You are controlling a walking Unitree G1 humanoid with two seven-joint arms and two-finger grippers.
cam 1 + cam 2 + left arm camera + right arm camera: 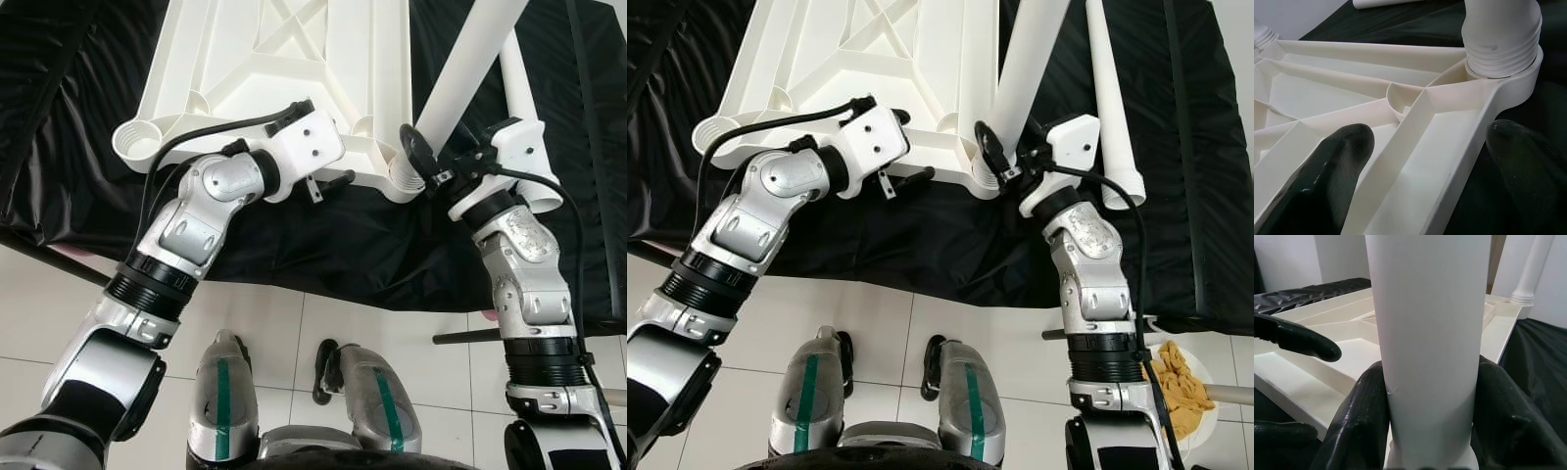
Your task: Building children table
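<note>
your white ribbed tabletop (pixel 265 69) lies underside-up on the black sheet (pixel 323 245) at upper centre, its far end cut off, while your right gripper (pixel 1430 431) pinches the white leg (pixel 460 78) rising up-right from the corner socket, and your left gripper (pixel 1425 161) straddles the near rim, spread.

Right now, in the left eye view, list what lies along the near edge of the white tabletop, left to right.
Empty corner socket → left gripper straddling the tabletop's edge → threaded corner socket with the table leg in it → right gripper shut on that leg → loose leg lying on the black cloth.
</note>
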